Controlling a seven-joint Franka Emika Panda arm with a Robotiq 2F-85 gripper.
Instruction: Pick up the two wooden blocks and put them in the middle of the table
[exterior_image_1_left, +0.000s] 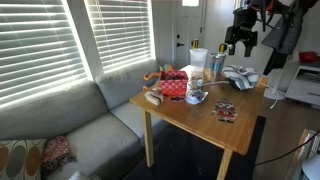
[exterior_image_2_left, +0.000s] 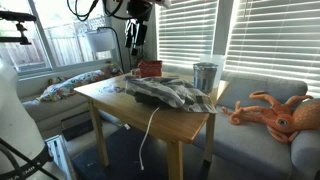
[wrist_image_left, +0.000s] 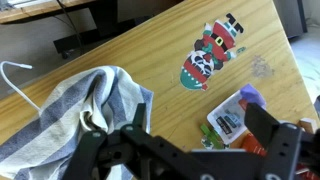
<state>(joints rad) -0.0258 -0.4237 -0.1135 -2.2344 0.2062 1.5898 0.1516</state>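
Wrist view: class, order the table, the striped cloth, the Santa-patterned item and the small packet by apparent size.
1. table
2. striped cloth
3. Santa-patterned item
4. small packet, partly covered

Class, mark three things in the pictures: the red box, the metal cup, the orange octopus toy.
red box (exterior_image_1_left: 175, 85): an exterior view, its front face.
metal cup (exterior_image_2_left: 205, 76): an exterior view, its side wall.
orange octopus toy (exterior_image_2_left: 285, 115): an exterior view, its body.

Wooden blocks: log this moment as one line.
pincer open, above table | wooden blocks untouched at table edge | phase: pre-grasp
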